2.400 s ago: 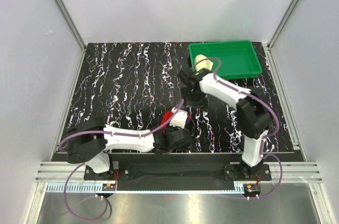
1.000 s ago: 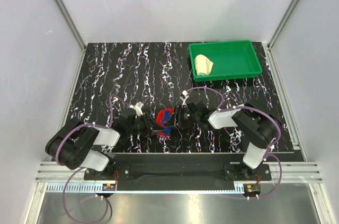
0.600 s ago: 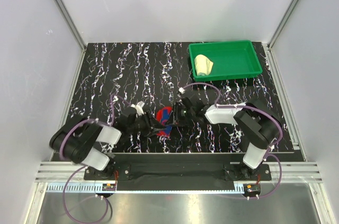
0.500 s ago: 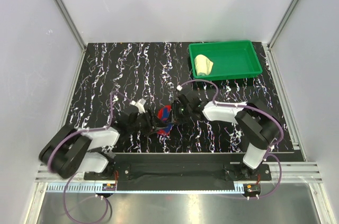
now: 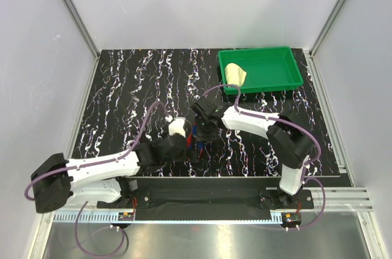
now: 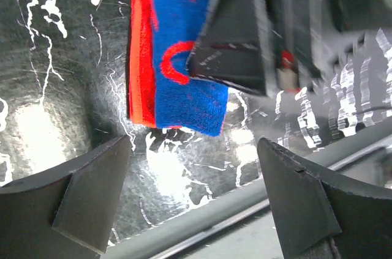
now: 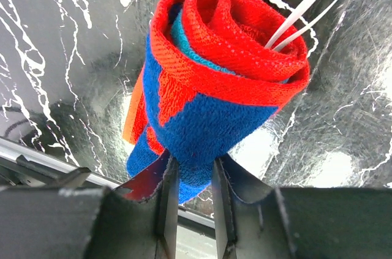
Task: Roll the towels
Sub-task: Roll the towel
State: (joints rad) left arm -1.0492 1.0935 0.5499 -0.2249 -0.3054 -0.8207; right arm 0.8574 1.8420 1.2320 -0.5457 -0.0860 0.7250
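Pinching rolled red towel [image 7: 220,87], right tool [image 7: 193,176], left tool [image 6: 193,146] spread wide

Soft overhead light filled the top view. Wrist views showed white glare on the glossy tabletop [image 6: 37,124]; the red towel [image 7: 226,57] looked crisp, the left view's upper right blurred.

Left arm [image 5: 110,164] reaches low toward centre, left gripper [image 6: 196,198] jaws wide apart. Right arm [image 5: 257,121] bent inward, right gripper [image 7: 190,185] pinching red-and-blue rolled cloth towel [image 7: 226,87].
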